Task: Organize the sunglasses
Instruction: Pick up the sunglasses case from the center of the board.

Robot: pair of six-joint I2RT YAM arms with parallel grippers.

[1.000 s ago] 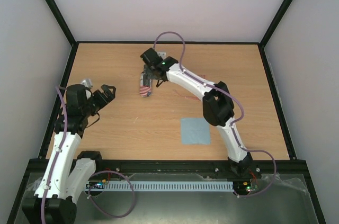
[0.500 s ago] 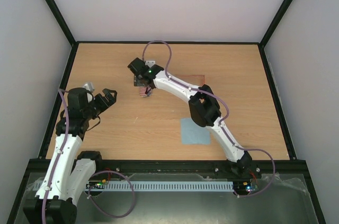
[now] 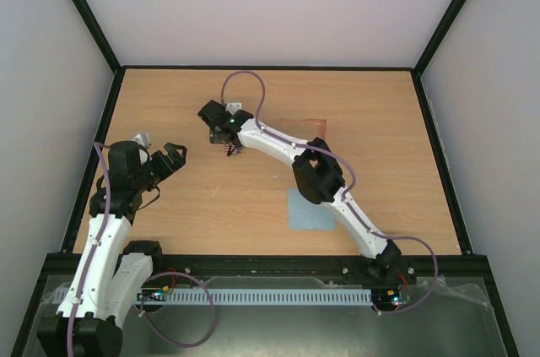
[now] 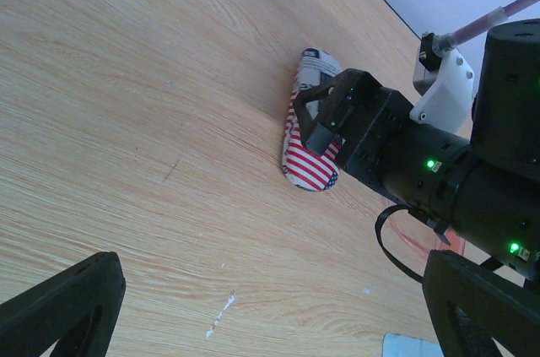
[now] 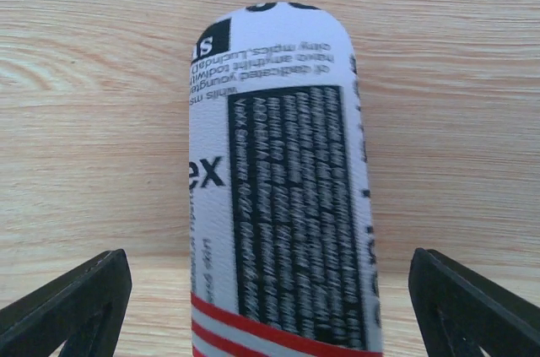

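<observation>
The sunglasses [image 3: 315,121] show as thin red wire on the table behind my right forearm; in the left wrist view only a bit of the red frame [image 4: 408,238] peeks out beside the arm. An oblong flag-patterned case [image 4: 305,139] lies flat at mid-table. My right gripper [image 3: 221,123] hangs over it, open. Its fingers straddle the case [image 5: 278,205] with a gap on each side. My left gripper [image 3: 173,154] is open and holds nothing, hovering at the left and facing the case.
A light blue square cloth [image 3: 305,209] lies near the front middle, partly under my right forearm; its corner [image 4: 413,347] shows in the left wrist view. A black frame rims the wooden table [image 3: 169,104].
My right gripper has swung left and come down over the case, covering most of it from above. The left arm has barely shifted.
</observation>
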